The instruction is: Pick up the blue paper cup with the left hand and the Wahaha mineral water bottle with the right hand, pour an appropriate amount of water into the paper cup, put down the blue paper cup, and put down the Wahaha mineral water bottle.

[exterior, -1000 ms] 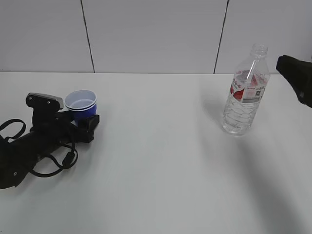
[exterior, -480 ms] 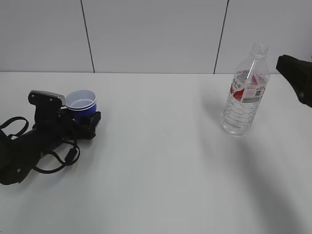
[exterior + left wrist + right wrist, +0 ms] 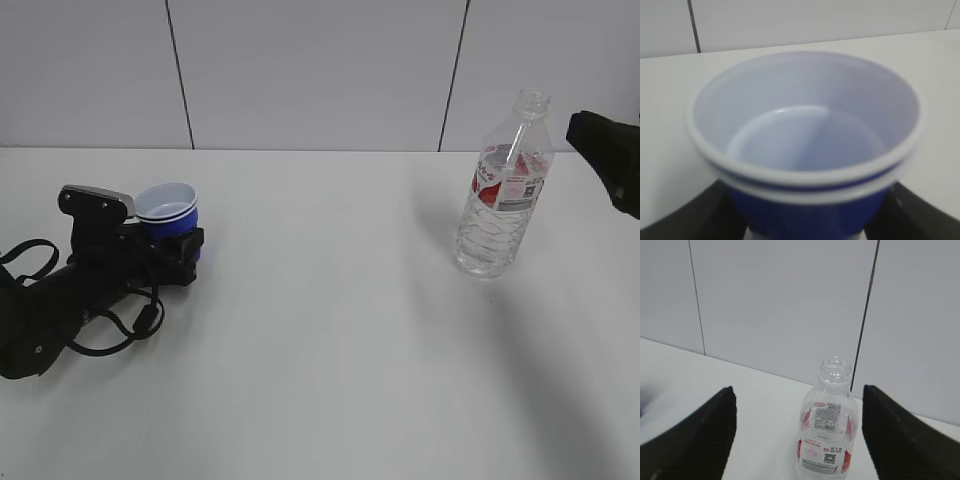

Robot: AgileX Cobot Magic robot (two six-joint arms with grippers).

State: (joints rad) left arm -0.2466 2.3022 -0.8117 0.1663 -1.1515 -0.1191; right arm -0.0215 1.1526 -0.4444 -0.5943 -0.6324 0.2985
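- Cup (image 3: 169, 212): near the desk's (image 3: 320, 330) left edge, upright, blue outside, white inside, double white rim.
- Left gripper (image 3: 168, 247): jaws close against the cup's lower sides.
- Bottle (image 3: 503, 190): right side, toward the back edge, clear ribbed plastic, capless, red-white label.
- Right gripper (image 3: 800, 435): jaws spread wide, clear of the bottle.
- Desk middle between cup and bottle: bare white surface.

On the tabletop (image 3: 330, 350) there is one blue paper cup (image 3: 168, 212) and one Wahaha mineral water bottle (image 3: 505, 190). Two claws are visible: the left claw (image 3: 160, 250) and the right claw (image 3: 610, 160).
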